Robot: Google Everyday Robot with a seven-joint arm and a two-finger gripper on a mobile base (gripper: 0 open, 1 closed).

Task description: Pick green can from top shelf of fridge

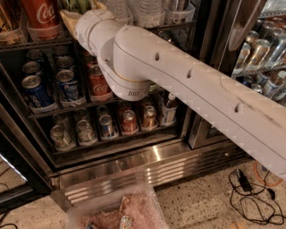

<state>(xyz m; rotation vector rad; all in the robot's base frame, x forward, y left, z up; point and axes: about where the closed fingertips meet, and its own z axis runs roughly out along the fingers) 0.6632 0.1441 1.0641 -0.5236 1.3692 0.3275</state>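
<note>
The gripper (69, 18) is up by the green can (79, 4) near the left end of the top shelf (27, 44), and I cannot tell if it grips.

The arm (178, 85) is white with small dark holes; its gripper (70, 19), up at the dark wire top shelf (40, 44) by the streaked green can (77, 5), is pale yellowish. The big can (42, 15) is red with white script, the lower cans (36, 91) blue, red and silver, and the fridge (147, 165) base ribbed silver steel
</note>
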